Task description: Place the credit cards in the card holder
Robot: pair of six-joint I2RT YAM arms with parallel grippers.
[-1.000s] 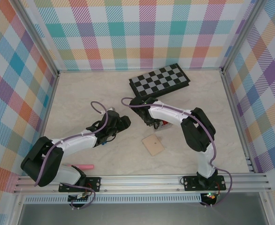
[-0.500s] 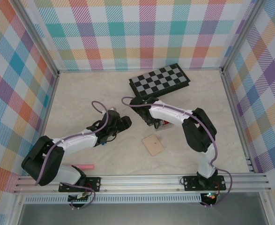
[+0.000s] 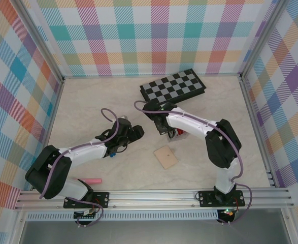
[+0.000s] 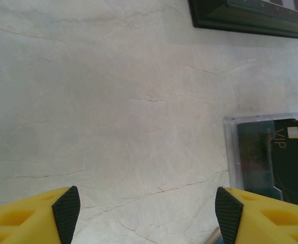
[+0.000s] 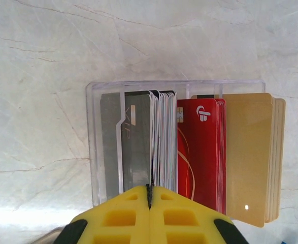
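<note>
cards (image 3: 178, 134) mostly buried under the right arm (image 3: 189, 123) up top; on the left wrist view, tray (image 4: 230, 152) runs off the right edge, chessboard (image 4: 250, 18) off the top.

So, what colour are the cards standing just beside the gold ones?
The cards beside the gold ones are red; the right wrist view shows it best.

Pale marble-look tabletop (image 3: 88, 101) between bright, multicoloured plaid walls (image 3: 154, 35)
</note>
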